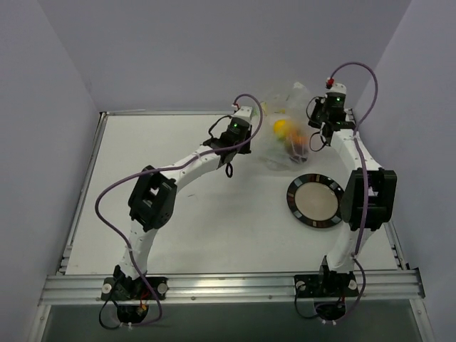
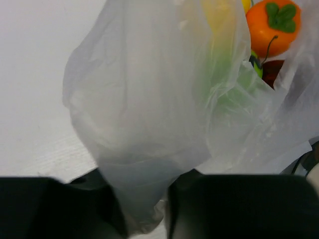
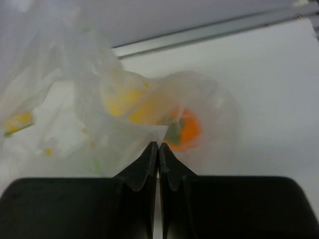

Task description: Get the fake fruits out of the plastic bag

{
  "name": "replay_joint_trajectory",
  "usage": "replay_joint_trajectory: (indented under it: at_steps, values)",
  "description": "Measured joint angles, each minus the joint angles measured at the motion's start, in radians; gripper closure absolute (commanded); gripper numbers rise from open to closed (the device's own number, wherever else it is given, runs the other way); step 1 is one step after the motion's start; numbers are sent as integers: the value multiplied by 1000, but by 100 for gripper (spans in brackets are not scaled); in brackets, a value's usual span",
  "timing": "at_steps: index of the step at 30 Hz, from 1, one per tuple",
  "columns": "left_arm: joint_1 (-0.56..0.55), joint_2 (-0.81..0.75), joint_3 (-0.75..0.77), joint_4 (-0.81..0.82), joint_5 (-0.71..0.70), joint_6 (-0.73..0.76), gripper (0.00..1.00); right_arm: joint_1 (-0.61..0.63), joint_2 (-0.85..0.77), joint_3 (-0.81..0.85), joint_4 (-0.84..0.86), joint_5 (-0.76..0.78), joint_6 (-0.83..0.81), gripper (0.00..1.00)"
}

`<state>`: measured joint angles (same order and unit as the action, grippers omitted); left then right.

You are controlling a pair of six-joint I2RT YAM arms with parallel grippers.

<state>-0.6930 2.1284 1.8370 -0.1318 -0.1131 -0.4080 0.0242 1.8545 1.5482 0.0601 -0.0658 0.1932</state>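
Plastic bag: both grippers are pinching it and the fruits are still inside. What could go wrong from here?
1. The right gripper pinches only a thin fold of the plastic bag; the film may slip or tear.
2. The orange fruit looks uncovered at the bag's edge; it could spill out uncontrolled and roll, missing the plate.

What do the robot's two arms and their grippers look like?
The left arm and the right arm have white links and boxy black joints. A purple cable loops along each one, and a small green light glows near each wrist. The left gripper and right gripper have black fingers.
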Motion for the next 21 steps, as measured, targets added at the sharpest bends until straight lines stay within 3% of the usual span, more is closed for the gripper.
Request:
replay_joint_trajectory:
  at_steps: [4, 7, 13, 16, 17, 18, 20, 21]
  values:
    - [-26, -1, -146, 88, 34, -50, 97, -135, 10, -180, 97, 26, 99, 100]
    - [-67, -1, -223, 168, 65, -93, 97, -204, 72, -258, 148, -3, 190, 100]
    - [-144, 1, -267, 269, 106, -145, 98, -229, 250, -238, 253, -40, 307, 100]
    - [-149, 1, -298, 323, 114, -167, 98, -233, 250, -222, 269, -38, 327, 78]
    - [-147, 1, -311, 335, 114, -173, 98, -235, 246, -221, 274, -36, 329, 55]
    - [-145, 1, -323, 342, 114, -178, 98, -238, 239, -222, 273, -34, 337, 43]
    - [-143, 1, -340, 346, 114, -184, 98, -240, 197, -246, 273, -27, 333, 24]
    - [-142, 1, -343, 347, 113, -187, 98, -240, 161, -267, 272, -25, 335, 21]
